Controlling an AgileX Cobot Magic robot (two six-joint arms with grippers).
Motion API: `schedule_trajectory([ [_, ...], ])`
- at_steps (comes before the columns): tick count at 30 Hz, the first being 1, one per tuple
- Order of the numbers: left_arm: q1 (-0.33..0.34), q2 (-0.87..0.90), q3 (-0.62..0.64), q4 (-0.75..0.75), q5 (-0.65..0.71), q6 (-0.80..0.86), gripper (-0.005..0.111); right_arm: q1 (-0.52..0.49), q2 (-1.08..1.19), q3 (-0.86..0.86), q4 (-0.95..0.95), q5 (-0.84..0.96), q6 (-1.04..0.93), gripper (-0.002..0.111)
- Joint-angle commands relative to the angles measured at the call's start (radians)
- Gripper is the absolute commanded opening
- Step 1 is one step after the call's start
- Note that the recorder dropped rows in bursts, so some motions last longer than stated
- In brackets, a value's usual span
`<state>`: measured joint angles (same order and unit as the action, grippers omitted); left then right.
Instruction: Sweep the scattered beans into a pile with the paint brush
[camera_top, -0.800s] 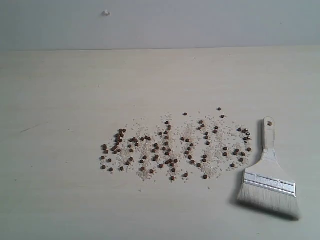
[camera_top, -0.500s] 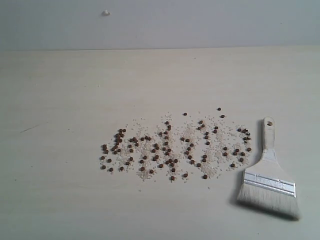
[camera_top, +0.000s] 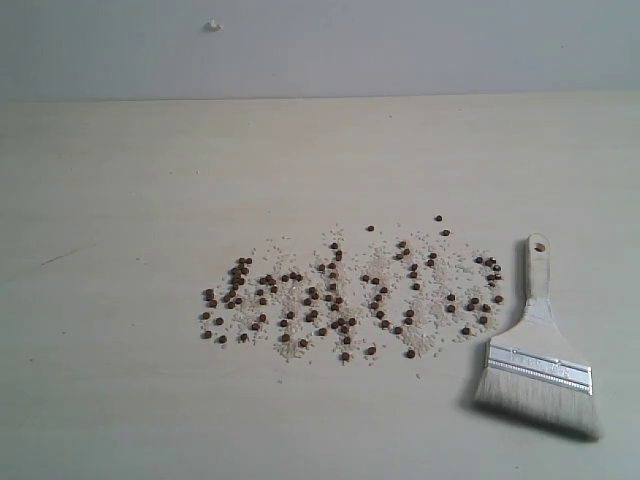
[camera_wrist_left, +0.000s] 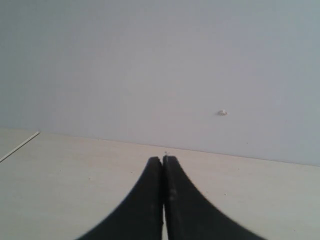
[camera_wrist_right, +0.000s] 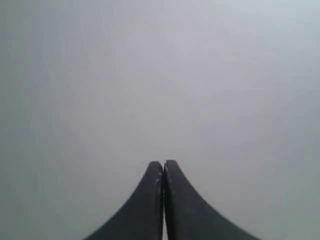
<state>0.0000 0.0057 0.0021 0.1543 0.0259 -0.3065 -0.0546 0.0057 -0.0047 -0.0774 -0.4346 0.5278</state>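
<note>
Dark reddish-brown beans (camera_top: 340, 295) lie scattered in a wide band across the middle of the pale table (camera_top: 120, 200), mixed with fine whitish grit. The paint brush (camera_top: 538, 350) lies flat to their right, wooden handle pointing away, off-white bristles toward the front edge. Neither arm shows in the exterior view. My left gripper (camera_wrist_left: 163, 159) is shut with nothing in it, pointing over bare table toward the wall. My right gripper (camera_wrist_right: 163, 163) is shut and empty, facing only a plain grey surface. Beans and brush are out of both wrist views.
A grey wall (camera_top: 400, 45) rises behind the table's far edge, with a small white mark (camera_top: 212, 25) on it, also visible as a white mark (camera_wrist_left: 222, 112) in the left wrist view. Bare tabletop stretches left of the beans and behind them.
</note>
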Motion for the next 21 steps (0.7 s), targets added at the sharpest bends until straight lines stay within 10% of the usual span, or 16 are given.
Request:
schedule_trajectory([
  [1, 0.001, -0.006, -0.002, -0.001, -0.004, 0.003, 0.000, -0.004, -0.002, 0.005, 0.218, -0.030, -0.132, 0.000],
  [9, 0.001, -0.006, -0.002, -0.001, -0.004, 0.005, 0.000, -0.004, 0.203, -0.129, 0.447, 0.306, -0.454, 0.000],
  [21, 0.001, -0.006, -0.002, -0.001, -0.004, 0.005, 0.000, -0.004, 1.036, -0.650, 0.213, 0.970, -0.504, 0.000],
])
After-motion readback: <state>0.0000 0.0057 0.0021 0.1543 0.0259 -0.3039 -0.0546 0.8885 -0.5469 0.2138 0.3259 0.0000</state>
